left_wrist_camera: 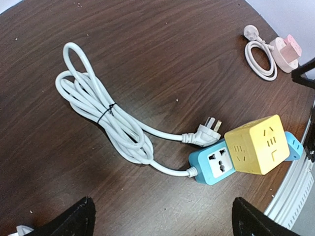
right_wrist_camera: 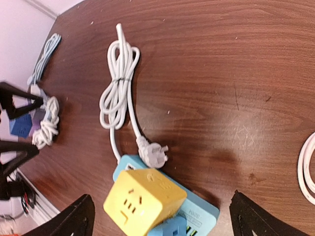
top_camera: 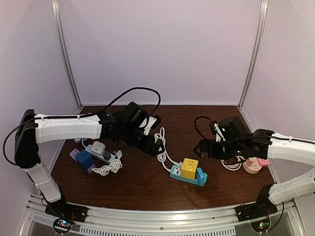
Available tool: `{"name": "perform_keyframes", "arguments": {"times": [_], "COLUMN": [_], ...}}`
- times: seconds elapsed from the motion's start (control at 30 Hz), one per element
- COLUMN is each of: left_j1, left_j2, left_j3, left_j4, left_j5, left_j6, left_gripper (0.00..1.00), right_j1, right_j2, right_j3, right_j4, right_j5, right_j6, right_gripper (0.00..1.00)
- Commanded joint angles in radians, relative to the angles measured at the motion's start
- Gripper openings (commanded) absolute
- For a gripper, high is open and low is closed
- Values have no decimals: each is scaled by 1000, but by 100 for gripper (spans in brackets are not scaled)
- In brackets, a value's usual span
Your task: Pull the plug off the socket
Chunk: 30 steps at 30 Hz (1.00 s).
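The plug to pull is most likely the yellow cube [top_camera: 189, 167], seated on top of the blue strip [top_camera: 175, 171] that lies mid-surface, toward the near edge. A small blue plug [top_camera: 201, 177] sits on the same strip, just beside the cube at the strip's right end. The strip's white cord [top_camera: 162, 147] runs off its left end in a tied bundle, and its own plug [left_wrist_camera: 206, 133] lies loose against the strip.

Both pairs of jaws stand wide and hold nothing. In each wrist view the dark fingertips [left_wrist_camera: 74, 219] sit at the bottom corners with bare surface between them in the left view, the cube and strip in the right.

From above, the cube lies between the two arms, nearer the bases than either pair of jaws. The right arm [top_camera: 290, 147] looks the closer, its jaws just up and right of the cube. The left arm [top_camera: 69, 129] hangs over the cord bundle, further off.

The strip's long axis runs left to right, dipping slightly toward the near edge on the right. The cube should lift off straight up, away from the strip's face. One arm would probably need to pin the strip while the other pulls.
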Motion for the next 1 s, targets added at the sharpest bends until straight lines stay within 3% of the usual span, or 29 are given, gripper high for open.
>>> {"name": "perform_keyframes", "arguments": {"times": [0.0, 0.27, 0.57, 0.97], "left_j1": [-18, -42, -42, -41], "left_j2": [41, 111, 119, 117], "left_j3": [76, 138, 153, 151], "left_j4": [-3, -18, -28, -26], "left_j5": [22, 23, 4, -38], "left_j6": [12, -17, -26, -40], "left_gripper": [98, 98, 98, 98], "right_j1": [84, 249, 387, 391], "right_j2": [-106, -156, 0, 132], "right_j3": [-48, -94, -103, -88], "right_j4": [-99, -142, -128, -67], "right_j5": [13, 103, 247, 347], "right_j6": [-111, -131, -97, -4], "right_gripper": [96, 89, 78, 39]}}
